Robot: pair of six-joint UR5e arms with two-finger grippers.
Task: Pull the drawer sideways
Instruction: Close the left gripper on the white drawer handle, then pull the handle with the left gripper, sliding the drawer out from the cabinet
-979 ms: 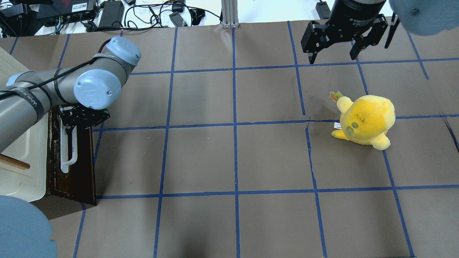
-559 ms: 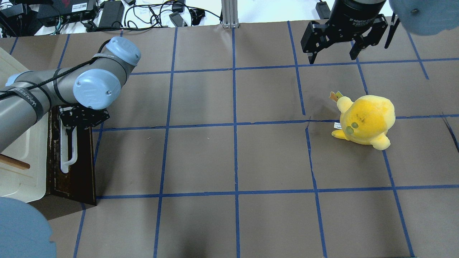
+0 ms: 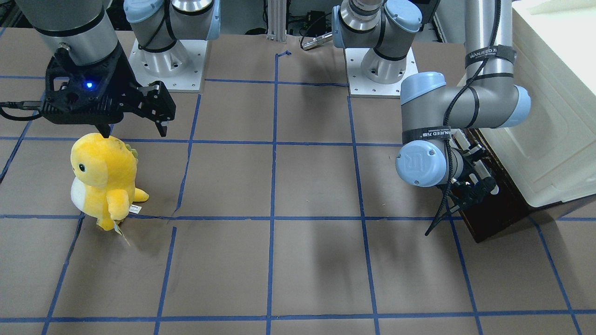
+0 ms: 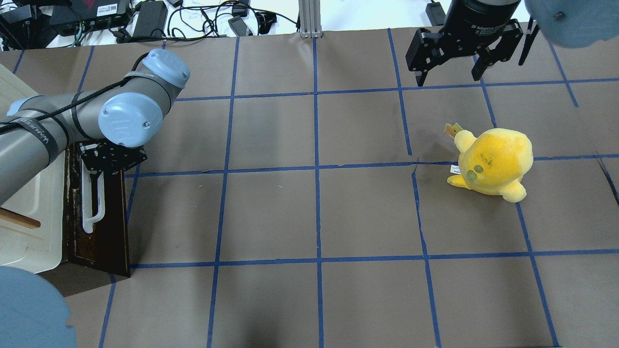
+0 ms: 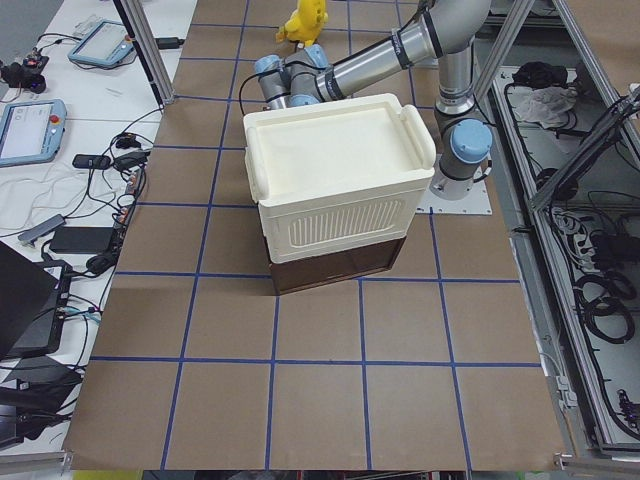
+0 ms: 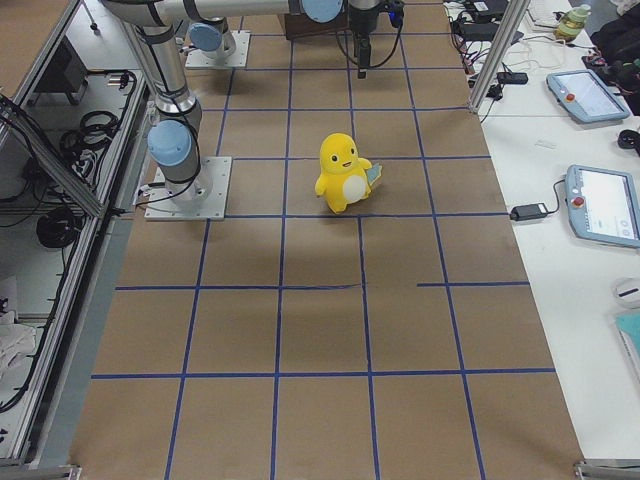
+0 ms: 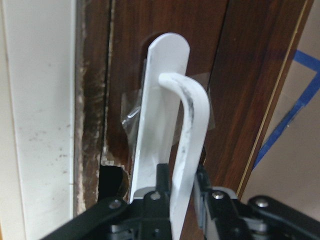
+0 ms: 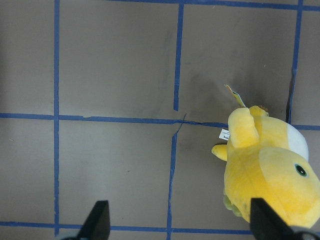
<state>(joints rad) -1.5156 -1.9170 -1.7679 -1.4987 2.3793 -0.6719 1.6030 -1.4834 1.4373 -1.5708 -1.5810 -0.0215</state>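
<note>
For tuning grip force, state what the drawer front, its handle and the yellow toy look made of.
The drawer front: dark-stained wood, likely veneer, semi-gloss; grain streaks and a worn edge show. The handle: white, smooth, probably painted metal or plastic; grey scuffs mark the bar. The yellow toy: plush fabric, fuzzy matte surface, sewn tag.

Brown table (image 4: 271, 217), yellow plush toy (image 4: 493, 162), drawer (image 4: 109, 217)

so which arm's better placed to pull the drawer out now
Left. The left claw is clamped on the white bar handle of the drawer, so it only has to pull. The right claw hangs open far across the table, by the yellow plush toy.
</note>
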